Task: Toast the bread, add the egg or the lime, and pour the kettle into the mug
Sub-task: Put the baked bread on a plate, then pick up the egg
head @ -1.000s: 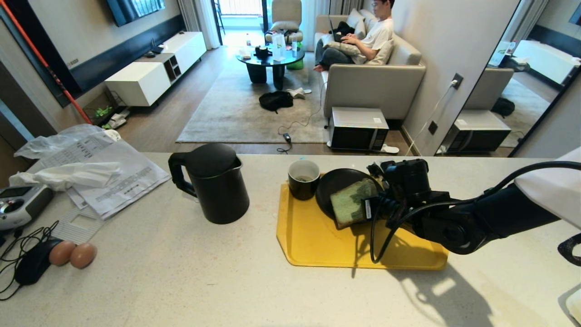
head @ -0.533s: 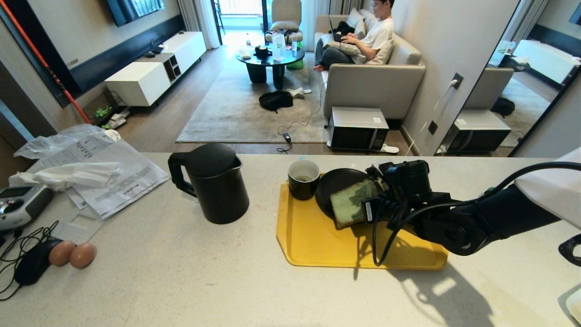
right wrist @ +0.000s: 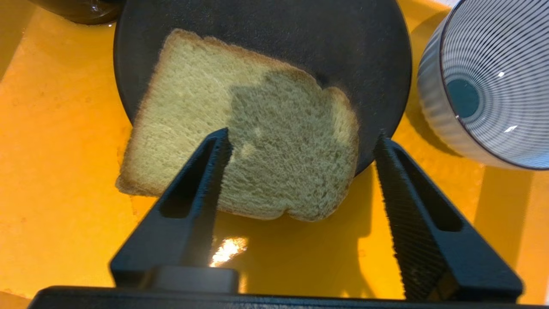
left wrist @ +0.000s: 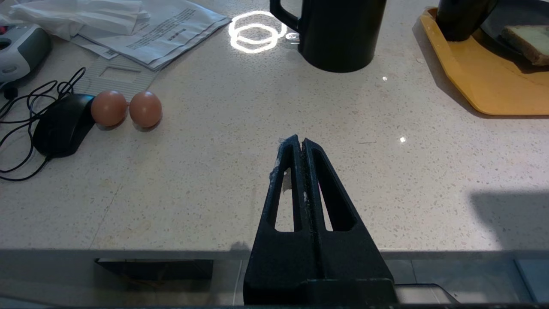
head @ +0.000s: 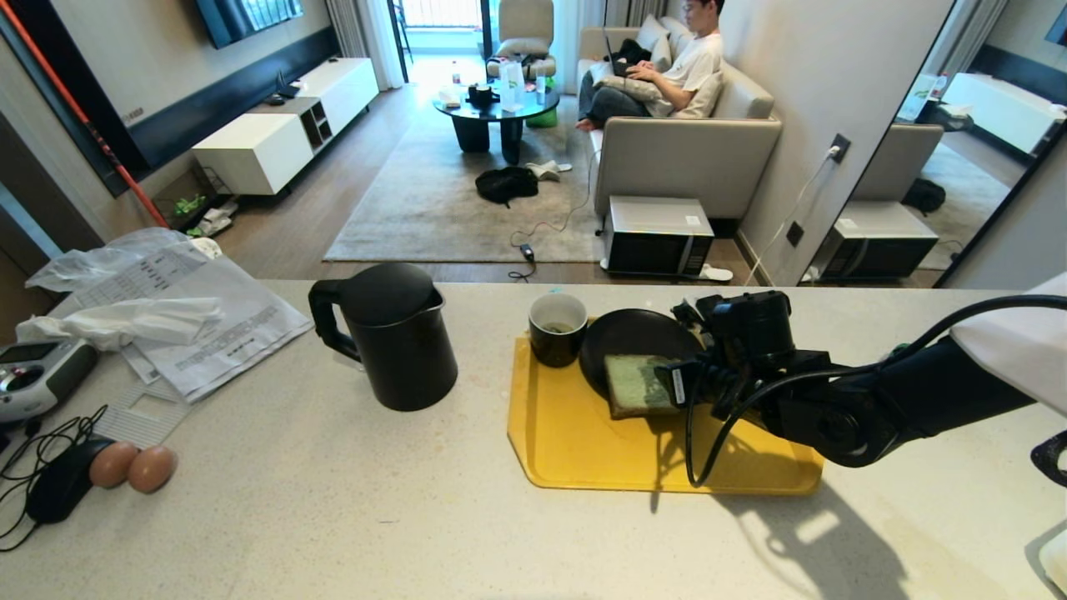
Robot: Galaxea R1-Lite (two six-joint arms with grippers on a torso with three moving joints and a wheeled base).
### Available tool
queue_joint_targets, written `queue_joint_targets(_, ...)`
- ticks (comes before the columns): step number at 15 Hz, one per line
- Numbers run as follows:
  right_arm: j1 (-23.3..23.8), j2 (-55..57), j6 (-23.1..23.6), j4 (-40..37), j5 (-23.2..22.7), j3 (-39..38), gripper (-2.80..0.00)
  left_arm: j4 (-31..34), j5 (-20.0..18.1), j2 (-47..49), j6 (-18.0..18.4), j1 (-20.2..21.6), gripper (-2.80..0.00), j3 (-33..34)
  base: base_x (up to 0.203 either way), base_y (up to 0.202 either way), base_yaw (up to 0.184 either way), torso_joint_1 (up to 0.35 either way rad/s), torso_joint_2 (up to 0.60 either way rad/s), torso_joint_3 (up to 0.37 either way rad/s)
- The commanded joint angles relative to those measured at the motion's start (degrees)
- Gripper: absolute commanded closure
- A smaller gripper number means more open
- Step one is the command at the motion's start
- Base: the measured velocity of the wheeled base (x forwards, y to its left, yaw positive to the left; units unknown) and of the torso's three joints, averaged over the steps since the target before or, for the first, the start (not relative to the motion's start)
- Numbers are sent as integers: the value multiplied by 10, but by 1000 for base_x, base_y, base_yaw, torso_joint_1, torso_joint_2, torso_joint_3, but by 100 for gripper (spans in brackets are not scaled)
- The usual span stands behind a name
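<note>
The flat yellow plastic tray (head: pixel 583 450) serves as the landmark here. Nearest the robot, well to the tray's left over bare speckled counter (left wrist: pixel 223 171), the left gripper (left wrist: pixel 302 143) is parked with its jaws pressed shut on nothing. Over the tray's right part, the right gripper (right wrist: pixel 300 141) has its jaws spread wide around the thick slice of pale green bread with an olive-brown crust (right wrist: pixel 240 128); one finger lies over the crumb, the other stands clear of the crust, so nothing is gripped. The bread lies flat, half on the round matte black plate (right wrist: pixel 266 34) and overhanging onto the tray.

This looks like the end of the bread step: the slice delivered and let go. The next move likely calls for lifting the right gripper straight away without dragging the slice, then fetching an egg.

At the tray's far left corner stands the short black mug with a white inside (head: pixel 558 328); farther left, the tall matte black kettle (head: pixel 392 337). The printed papers (head: pixel 212 321) beyond carry text too small to read.
</note>
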State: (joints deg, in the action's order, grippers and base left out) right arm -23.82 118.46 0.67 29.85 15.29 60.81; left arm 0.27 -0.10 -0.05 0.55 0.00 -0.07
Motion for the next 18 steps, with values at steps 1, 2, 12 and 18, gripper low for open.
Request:
queue_joint_targets(1, 5, -7, 11, 3, 2, 0, -280, 0, 0, 0, 0, 0, 0, 0, 0, 0, 0, 0, 0, 0)
queue_joint_targets(2, 7, -10, 21, 5, 2, 1, -280, 0, 0, 0, 0, 0, 0, 0, 0, 0, 0, 0, 0, 0)
queue_joint_targets(12, 8, -222, 106, 22, 18, -28, -280, 0, 0, 0, 0, 0, 0, 0, 0, 0, 0, 0, 0, 0)
queue_joint_targets(18, 6, -417, 122, -16, 101, -113, 0, 0, 0, 0, 0, 0, 0, 0, 0, 0, 0, 0, 0, 0)
